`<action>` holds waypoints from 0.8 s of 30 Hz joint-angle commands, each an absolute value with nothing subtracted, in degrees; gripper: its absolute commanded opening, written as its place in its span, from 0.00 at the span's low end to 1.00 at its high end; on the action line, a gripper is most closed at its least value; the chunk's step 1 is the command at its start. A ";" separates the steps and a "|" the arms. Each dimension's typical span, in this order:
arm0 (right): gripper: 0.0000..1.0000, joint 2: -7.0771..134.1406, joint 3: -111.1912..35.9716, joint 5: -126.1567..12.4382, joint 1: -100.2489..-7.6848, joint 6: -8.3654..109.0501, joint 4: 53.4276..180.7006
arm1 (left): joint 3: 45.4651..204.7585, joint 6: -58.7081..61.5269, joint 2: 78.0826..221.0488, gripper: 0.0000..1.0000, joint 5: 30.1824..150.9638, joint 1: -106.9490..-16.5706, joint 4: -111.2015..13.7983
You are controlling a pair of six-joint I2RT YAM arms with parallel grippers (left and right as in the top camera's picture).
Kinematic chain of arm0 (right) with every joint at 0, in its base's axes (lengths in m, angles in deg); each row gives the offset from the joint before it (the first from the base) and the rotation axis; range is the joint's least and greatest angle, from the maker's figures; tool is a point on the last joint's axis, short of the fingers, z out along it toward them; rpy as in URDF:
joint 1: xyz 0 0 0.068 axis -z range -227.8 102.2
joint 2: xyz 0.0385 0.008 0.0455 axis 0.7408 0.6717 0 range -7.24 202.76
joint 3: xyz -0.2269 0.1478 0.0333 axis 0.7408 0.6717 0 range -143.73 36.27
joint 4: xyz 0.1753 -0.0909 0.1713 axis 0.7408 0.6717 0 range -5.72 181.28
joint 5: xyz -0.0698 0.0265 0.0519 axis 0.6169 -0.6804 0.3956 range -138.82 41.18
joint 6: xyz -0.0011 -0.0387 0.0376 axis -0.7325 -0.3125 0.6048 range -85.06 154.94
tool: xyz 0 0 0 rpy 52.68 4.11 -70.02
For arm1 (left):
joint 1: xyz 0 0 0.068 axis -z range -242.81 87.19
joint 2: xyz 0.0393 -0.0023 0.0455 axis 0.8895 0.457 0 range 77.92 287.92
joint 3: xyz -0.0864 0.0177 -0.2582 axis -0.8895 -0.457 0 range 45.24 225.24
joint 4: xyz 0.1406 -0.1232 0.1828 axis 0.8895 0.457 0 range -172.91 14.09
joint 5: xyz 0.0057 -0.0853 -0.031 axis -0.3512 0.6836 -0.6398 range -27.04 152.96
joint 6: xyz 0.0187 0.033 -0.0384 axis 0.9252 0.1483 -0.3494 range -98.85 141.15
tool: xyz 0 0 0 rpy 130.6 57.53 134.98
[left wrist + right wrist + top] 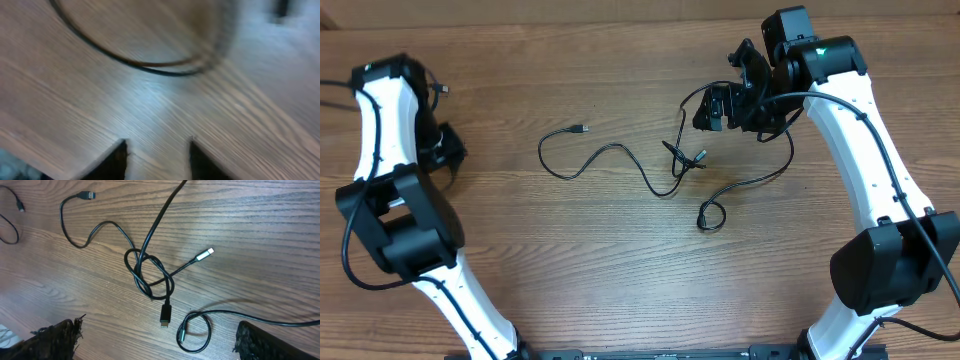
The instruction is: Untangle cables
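The thin black cables lie mid-table, tangled in a knot (682, 160). One strand runs left in a loop to a small plug (582, 129). Another ends in a small loop (709, 215). In the right wrist view the knot (150, 275) lies between a black plug (165, 315), a silvery tip (205, 254), a bluish plug (88, 195) and the small loop (195, 330). My right gripper (718, 110) (160, 342) hovers above the knot, open and empty. My left gripper (445, 148) (157, 160) is closing and empty at the far left, away from the knot.
The table is brown wood. The left wrist view is blurred and shows a dark cord arc (150, 67) on the wood; I cannot tell which cord it is. Thick black arm cables (790, 150) hang beside the right arm.
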State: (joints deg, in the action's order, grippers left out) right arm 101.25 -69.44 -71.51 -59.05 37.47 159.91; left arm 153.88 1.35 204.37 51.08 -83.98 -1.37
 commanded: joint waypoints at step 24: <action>1.00 100.26 -69.42 -72.08 -59.00 36.81 159.11 | 136.04 -6.97 203.28 0.04 53.68 -96.15 -27.80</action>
State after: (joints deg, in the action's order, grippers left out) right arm 101.25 -69.44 -71.51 -59.05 37.42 159.08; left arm 137.13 -4.92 203.59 49.07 -96.22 -25.41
